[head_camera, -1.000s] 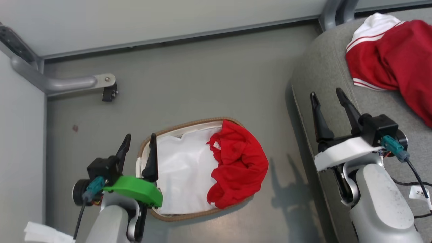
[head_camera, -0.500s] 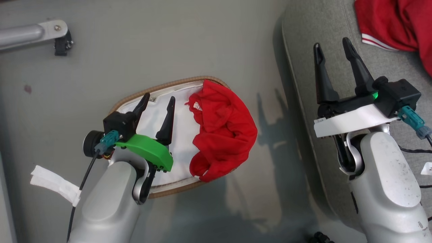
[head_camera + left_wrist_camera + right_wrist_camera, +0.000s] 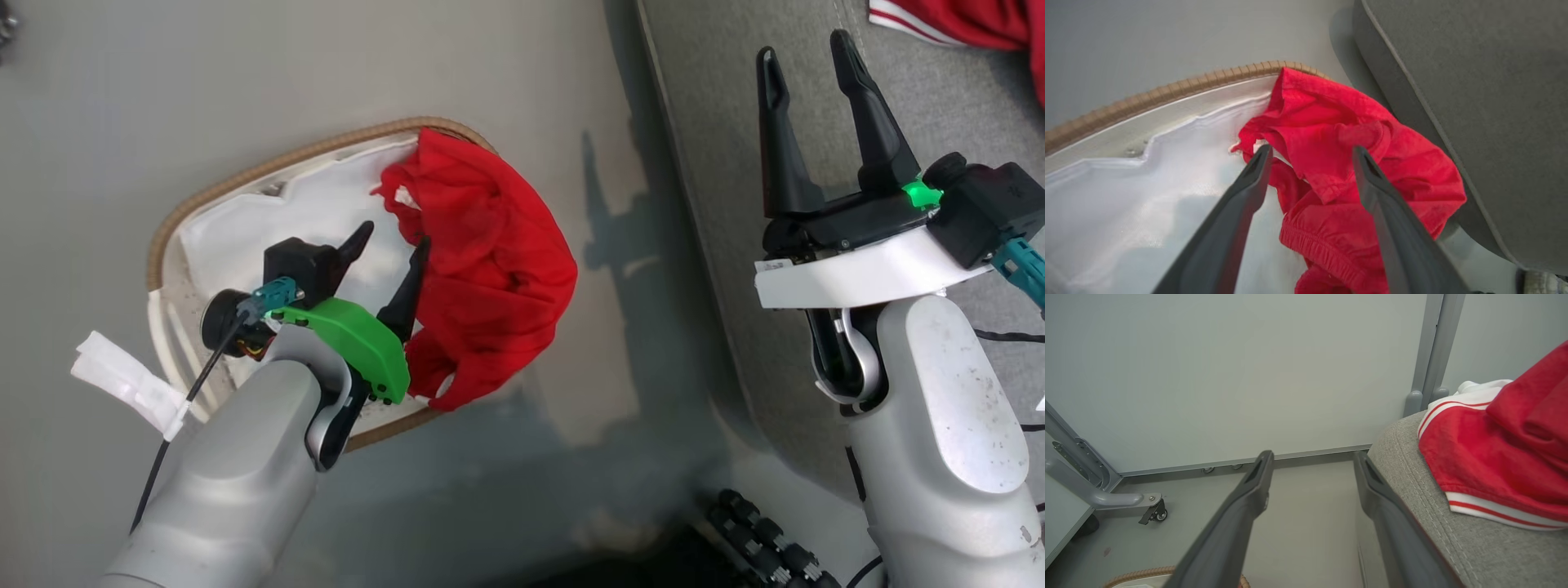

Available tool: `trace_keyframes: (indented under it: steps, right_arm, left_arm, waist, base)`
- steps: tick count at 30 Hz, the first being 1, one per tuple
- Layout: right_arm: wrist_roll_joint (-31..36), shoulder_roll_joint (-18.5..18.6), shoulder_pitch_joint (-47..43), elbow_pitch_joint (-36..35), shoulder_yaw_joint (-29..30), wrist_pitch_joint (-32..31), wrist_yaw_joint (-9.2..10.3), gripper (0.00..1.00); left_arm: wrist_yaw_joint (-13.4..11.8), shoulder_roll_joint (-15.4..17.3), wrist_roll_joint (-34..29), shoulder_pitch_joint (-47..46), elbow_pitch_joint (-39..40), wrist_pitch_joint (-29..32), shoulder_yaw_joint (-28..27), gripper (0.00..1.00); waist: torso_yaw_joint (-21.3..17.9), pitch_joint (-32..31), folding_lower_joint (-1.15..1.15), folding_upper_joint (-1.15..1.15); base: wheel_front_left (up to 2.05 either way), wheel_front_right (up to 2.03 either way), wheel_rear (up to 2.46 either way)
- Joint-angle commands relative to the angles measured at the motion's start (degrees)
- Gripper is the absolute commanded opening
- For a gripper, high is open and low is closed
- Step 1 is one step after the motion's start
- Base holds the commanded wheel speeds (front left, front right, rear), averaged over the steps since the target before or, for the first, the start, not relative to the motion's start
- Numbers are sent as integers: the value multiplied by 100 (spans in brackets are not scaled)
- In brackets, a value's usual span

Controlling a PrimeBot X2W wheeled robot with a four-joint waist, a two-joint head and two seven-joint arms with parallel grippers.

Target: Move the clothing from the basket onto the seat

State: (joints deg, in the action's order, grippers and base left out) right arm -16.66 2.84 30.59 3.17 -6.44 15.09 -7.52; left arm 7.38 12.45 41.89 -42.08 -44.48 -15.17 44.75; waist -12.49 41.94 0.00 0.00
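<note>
Left claw point(image 3: 395, 236) spread wide above the red clothing point(image 3: 490, 269) in the basket point(image 3: 245, 173); it should sink deep into folds, missing the liner point(image 3: 306, 204).

I'm seeing the red fabric garment point(image 3: 482, 269) lying at the right end of the oval white plastic basket point(image 3: 245, 175), left of the grey upholstered seat point(image 3: 718, 163).

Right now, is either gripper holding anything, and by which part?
Nothing held. Left gripper open over the bright red fabric garment in the brown-rimmed white basket; right gripper open, empty.
</note>
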Motion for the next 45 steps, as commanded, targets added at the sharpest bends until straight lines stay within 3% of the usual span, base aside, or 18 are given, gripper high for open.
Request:
trace_keyframes:
  steps: [1, 11, 17, 37, 38, 39, 45]
  right_arm:
    - [-34, 13, 78, -64, -18, 11, 6, 100]
    - [-57, 14, 114, -272, -55, 11, 6, 100]
    - [-59, 14, 178, -345, -73, 11, 6, 100]
    - [20, 15, 90, -597, -156, 11, 6, 100]
    - [18, 14, 87, -602, -157, 12, 6, 100]
    - [18, 14, 85, -601, -155, 11, 6, 100]
    - [-29, 14, 187, -499, -180, 11, 6, 100]
  left_arm:
    - [19, 106, 187, -144, -52, 63, 175, 100]
    - [18, 513, 1229, -697, 21, 372, 1976, 100]
    - [19, 710, 1430, -1079, -30, 370, 2748, 100]
    - [18, 831, 1042, -1054, 708, 1606, 2863, 100]
    - [18, 827, 986, -1024, 710, 1647, 2861, 44]
    - [18, 824, 1008, -1001, 712, 1661, 2861, 0]
    - [19, 884, 1073, -918, 668, 1514, 2860, 0]
  waist:
    - [-231, 276, 0, 0]
    - [-318, 654, 0, 0]
    - [-350, 873, 0, 0]
    - [-413, 1065, 0, 0]
    - [-415, 1057, 0, 0]
    - [-415, 1048, 0, 0]
    - [-446, 928, 0, 0]
  base:
    - [0, 0, 0]
    - [0, 0, 0]
    - [0, 0, 0]
    - [0, 0, 0]
    - [0, 0, 0]
    - [0, 0, 0]
    - [0, 0, 0]
